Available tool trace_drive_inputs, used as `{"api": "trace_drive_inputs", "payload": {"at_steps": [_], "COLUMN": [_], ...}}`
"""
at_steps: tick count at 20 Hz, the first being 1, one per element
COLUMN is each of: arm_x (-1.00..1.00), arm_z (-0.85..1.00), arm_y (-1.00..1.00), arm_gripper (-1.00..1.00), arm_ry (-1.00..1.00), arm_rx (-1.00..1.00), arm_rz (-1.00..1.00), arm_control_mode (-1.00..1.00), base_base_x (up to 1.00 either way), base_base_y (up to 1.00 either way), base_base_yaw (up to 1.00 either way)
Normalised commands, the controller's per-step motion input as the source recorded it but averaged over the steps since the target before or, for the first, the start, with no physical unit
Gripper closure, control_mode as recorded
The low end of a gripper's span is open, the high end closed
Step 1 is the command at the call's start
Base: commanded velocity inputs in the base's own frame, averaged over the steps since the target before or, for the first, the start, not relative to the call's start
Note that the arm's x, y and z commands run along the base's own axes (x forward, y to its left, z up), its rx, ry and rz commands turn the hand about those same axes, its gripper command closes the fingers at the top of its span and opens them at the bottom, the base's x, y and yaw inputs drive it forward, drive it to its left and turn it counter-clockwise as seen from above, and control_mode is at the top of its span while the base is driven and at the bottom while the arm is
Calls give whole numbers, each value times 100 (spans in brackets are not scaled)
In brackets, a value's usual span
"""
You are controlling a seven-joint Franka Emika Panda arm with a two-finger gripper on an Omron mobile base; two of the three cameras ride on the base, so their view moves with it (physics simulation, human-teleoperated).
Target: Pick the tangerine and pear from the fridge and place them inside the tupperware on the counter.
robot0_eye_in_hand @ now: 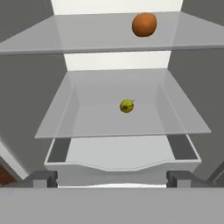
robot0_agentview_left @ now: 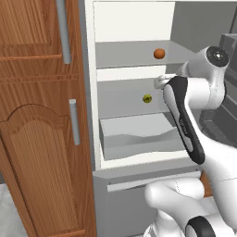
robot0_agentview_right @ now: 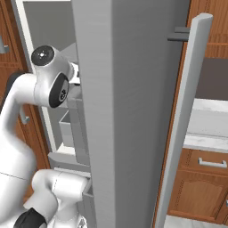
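Note:
The fridge (robot0_agentview_left: 134, 28) stands open in front of me. The tangerine (robot0_agentview_left: 159, 53) (robot0_eye_in_hand: 144, 24) rests on the upper grey shelf, toward the right. One shelf down, the yellow-green pear (robot0_agentview_left: 147, 98) (robot0_eye_in_hand: 127, 105) lies near the middle. In the hand view my gripper (robot0_eye_in_hand: 112, 179) is open, its fingertips (robot0_eye_in_hand: 43, 178) wide apart with nothing between them. It hangs in front of the shelves, short of the pear and below the tangerine. The white marbled counter (robot0_agentview_right: 208, 127) shows past the fridge door on the right. The tupperware is out of view.
A grey drawer (robot0_agentview_left: 139, 136) (robot0_eye_in_hand: 122, 164) sits pulled out under the pear's shelf. Wooden cabinets (robot0_agentview_left: 37, 139) with metal handles flank the fridge on the left. The open fridge door (robot0_agentview_right: 116, 111) stands edge-on between the arm and the counter.

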Motion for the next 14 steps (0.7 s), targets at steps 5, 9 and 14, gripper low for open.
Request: {"api": "trace_drive_inputs", "payload": {"at_steps": [5, 9, 14], "arm_x": [9, 19, 19], "arm_z": [40, 26, 4], "arm_y": [-22, -19, -17], "arm_gripper": [-100, -100, -100], "arm_ry": [0, 0, 0], "arm_rx": [0, 0, 0], "arm_rz": [-7, -7, -4], "arm_control_mode": [-100, -100, -100], "base_base_x": [0, 0, 0], "base_base_y": [0, 0, 0], "base_base_yaw": [0, 0, 0]}}
